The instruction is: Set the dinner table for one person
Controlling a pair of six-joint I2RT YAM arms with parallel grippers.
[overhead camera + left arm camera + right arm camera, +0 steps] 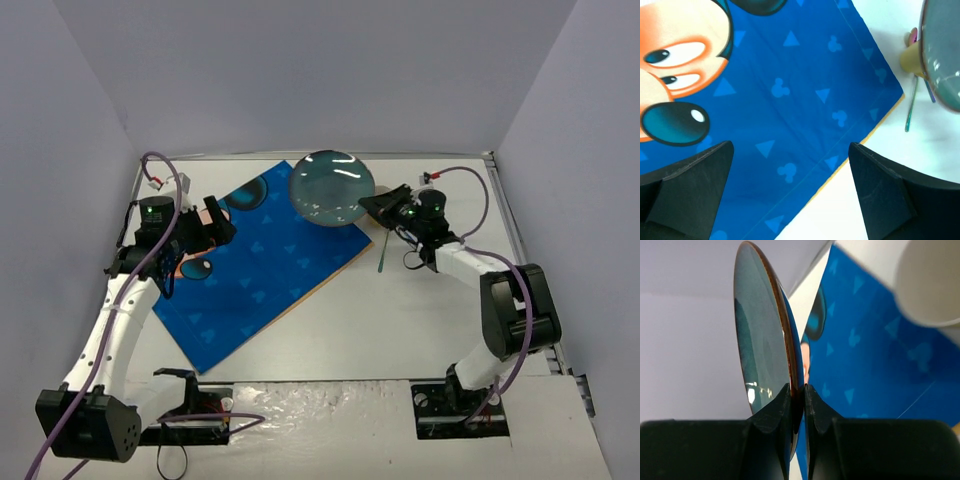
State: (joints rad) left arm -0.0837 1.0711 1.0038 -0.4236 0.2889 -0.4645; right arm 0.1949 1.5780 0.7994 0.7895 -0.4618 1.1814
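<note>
White dinner table bears a blue placemat. Right gripper pinches the plate by its rim. The left gripper is spread above the placemat.

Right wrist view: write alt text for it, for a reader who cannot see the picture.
The right gripper is shut on the rim of a glossy grey-blue plate with a brown edge, seen nearly edge-on. Behind it lies a blue cartoon-printed placemat, and a blurred pale rounded object fills the upper right corner.
</note>
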